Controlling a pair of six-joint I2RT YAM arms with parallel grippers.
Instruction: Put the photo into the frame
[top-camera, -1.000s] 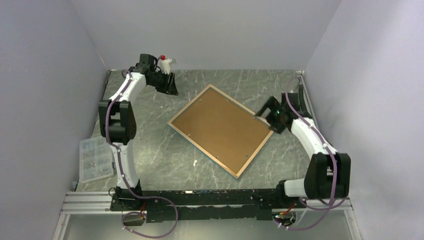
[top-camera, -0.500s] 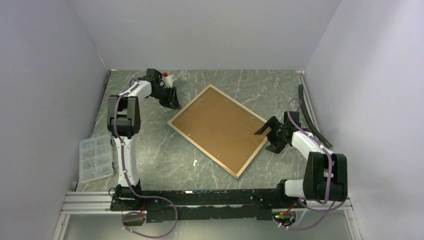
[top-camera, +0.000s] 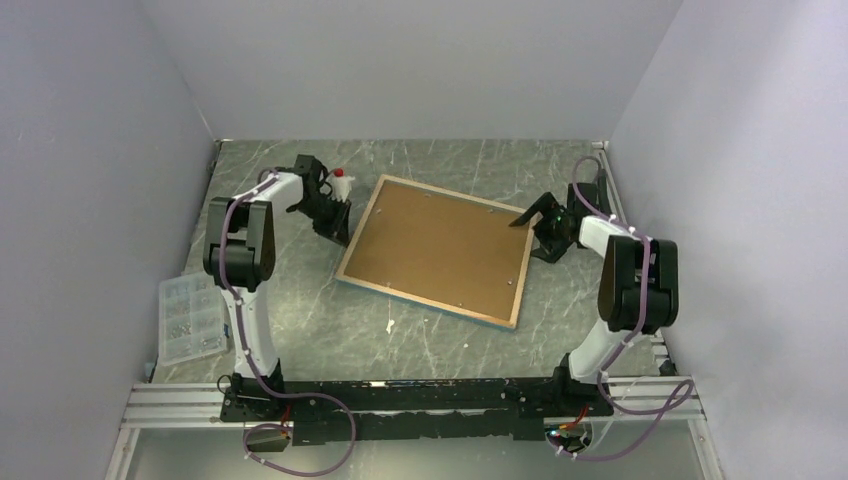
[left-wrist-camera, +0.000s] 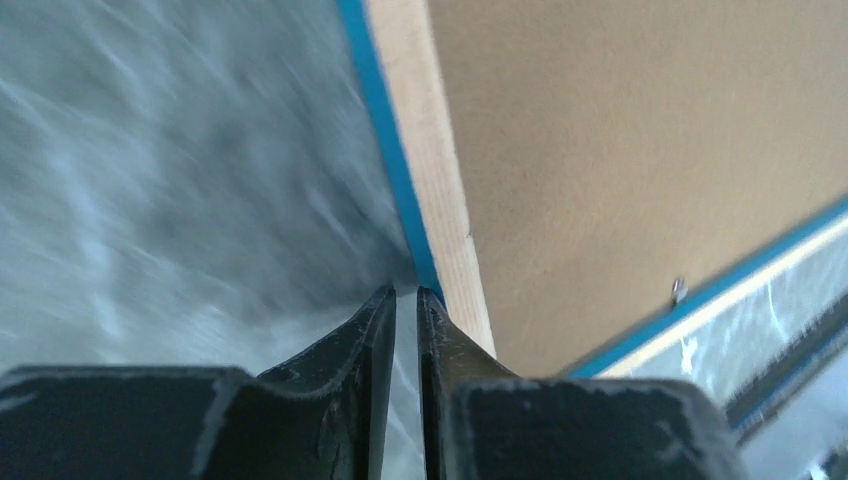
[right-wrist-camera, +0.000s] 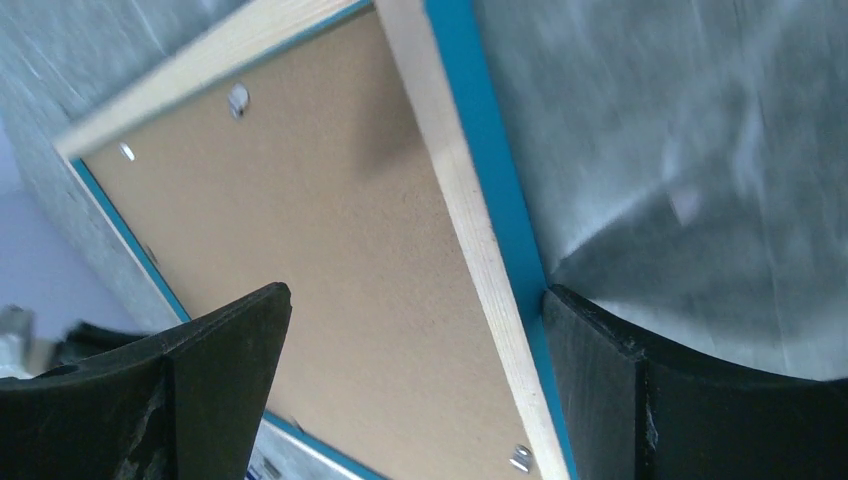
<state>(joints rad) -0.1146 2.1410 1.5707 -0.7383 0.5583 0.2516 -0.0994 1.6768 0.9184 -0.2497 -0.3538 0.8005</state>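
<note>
The frame (top-camera: 360, 232) lies face down on the table, with light wood back edges and a blue rim. The brown backing panel (top-camera: 440, 245) fills its back. The photo is hidden. My left gripper (top-camera: 338, 218) is shut, and its tips rest against the frame's left edge. In the left wrist view the gripper (left-wrist-camera: 406, 292) touches the blue rim (left-wrist-camera: 425, 150). My right gripper (top-camera: 533, 225) is open at the frame's far right corner. In the right wrist view the gripper (right-wrist-camera: 415, 295) straddles the rim (right-wrist-camera: 470, 220), one finger over the backing (right-wrist-camera: 330, 260) and one outside.
A white part with a red top is fixed to the left gripper. A clear box of small parts (top-camera: 190, 317) sits at the near left. A small white scrap (top-camera: 388, 324) lies in front of the frame. Walls close in the left, back and right.
The frame has turned counter-clockwise and now lies squarer to the table. The left gripper came down to its left edge. The right gripper moved back to its far right corner.
</note>
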